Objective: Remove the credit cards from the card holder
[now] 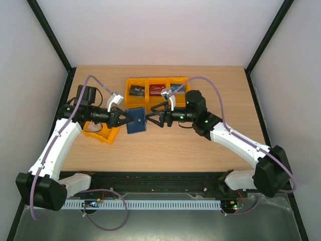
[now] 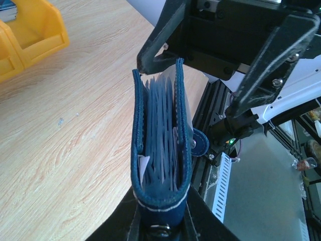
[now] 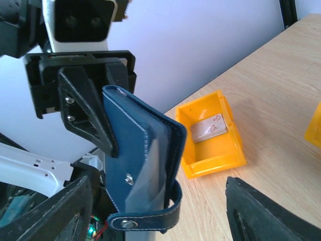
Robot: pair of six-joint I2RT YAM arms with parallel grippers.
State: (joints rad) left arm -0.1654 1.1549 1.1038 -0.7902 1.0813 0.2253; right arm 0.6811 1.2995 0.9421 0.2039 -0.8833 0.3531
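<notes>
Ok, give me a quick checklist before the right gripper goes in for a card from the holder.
1. Left gripper clamped on card holder: ok.
2. Right gripper open, facing the holder: ok.
3. Snap tab undone, hanging loose: ok.
4. Card edge exposed among the sleeves: cannot tell.
5. Orange bin in view for drop-off, white card inside it: ok.

Orange bins (image 1: 147, 88) on wooden table (image 1: 200, 150)
</notes>
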